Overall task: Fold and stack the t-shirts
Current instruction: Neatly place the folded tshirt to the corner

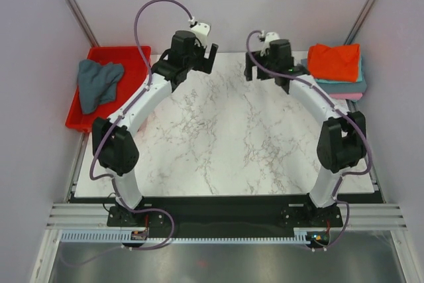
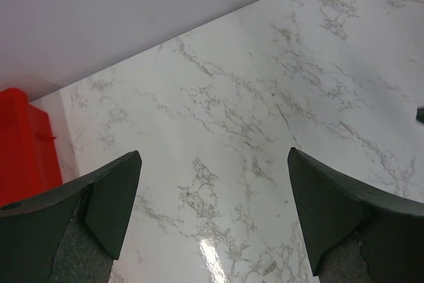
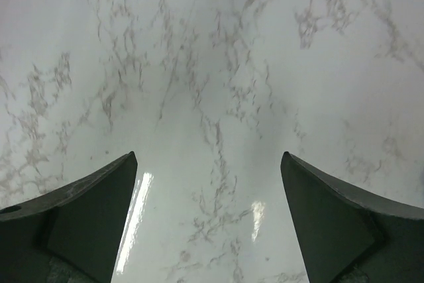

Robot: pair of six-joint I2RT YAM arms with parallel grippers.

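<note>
A folded orange-red t-shirt (image 1: 333, 60) tops a stack at the back right of the table, over a teal shirt (image 1: 344, 86) and a pink one (image 1: 350, 96). A crumpled slate grey-blue t-shirt (image 1: 97, 83) lies in the red tray (image 1: 136, 56) at the back left. My left gripper (image 1: 207, 57) is open and empty above the marble near the table's back edge, right of the tray; it also shows in the left wrist view (image 2: 213, 213). My right gripper (image 1: 264, 75) is open and empty over the marble left of the stack; its wrist view (image 3: 209, 217) shows only bare marble.
The white marble table top (image 1: 225, 137) spans the middle. The tray's red corner (image 2: 23, 140) shows at the left of the left wrist view. Grey walls close in on the back and both sides. The arm bases stand at the near edge.
</note>
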